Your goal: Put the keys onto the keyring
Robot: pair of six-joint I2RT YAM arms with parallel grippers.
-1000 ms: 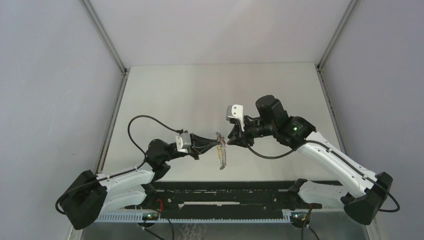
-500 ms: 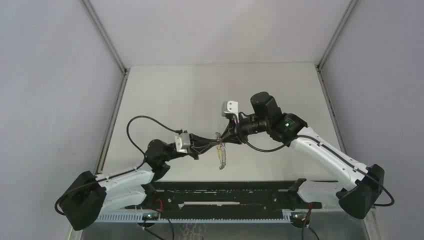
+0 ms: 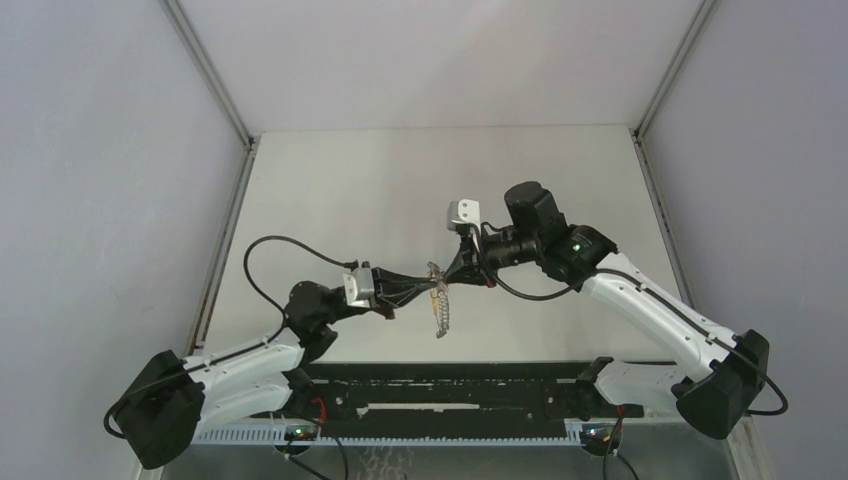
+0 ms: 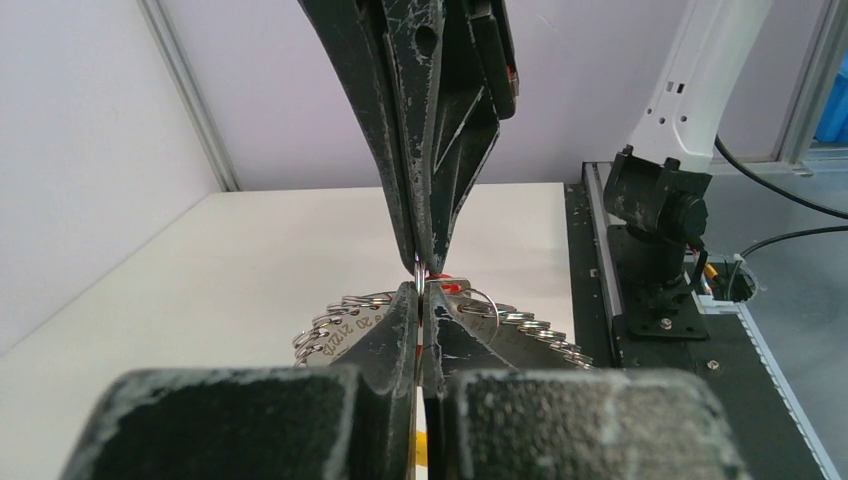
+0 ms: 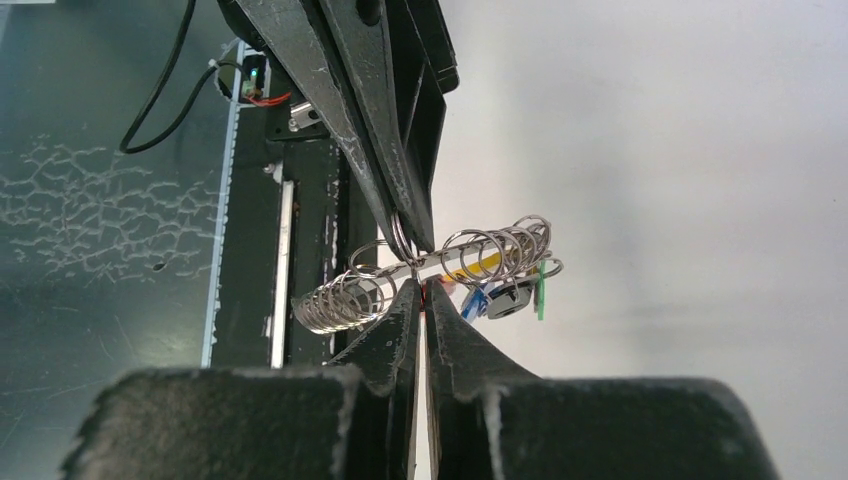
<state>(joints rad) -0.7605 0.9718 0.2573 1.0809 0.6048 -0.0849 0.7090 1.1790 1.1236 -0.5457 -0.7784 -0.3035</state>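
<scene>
The keyring (image 3: 441, 312) is a metal strip strung with several wire rings (image 5: 336, 298), held in the air above the table. My left gripper (image 3: 430, 284) is shut on its middle, and in the left wrist view its tips (image 4: 420, 296) pinch the strip between the ring rows (image 4: 335, 322). My right gripper (image 3: 448, 277) meets it tip to tip and is shut, with a sliver of the red key (image 5: 430, 286) at its tips. The yellow key (image 5: 470, 268), blue key (image 5: 474, 302) and green key (image 5: 540, 290) hang among the right-hand rings.
The white table (image 3: 350, 190) lies below both arms, with grey walls on three sides. A black rail (image 3: 450, 385) with the arm bases runs along the near edge. The right arm's base (image 4: 655, 230) shows behind the keyring in the left wrist view.
My right gripper moved left to the keyring and shut at the left gripper's tips. The left arm shifted slightly, still holding the keyring.
</scene>
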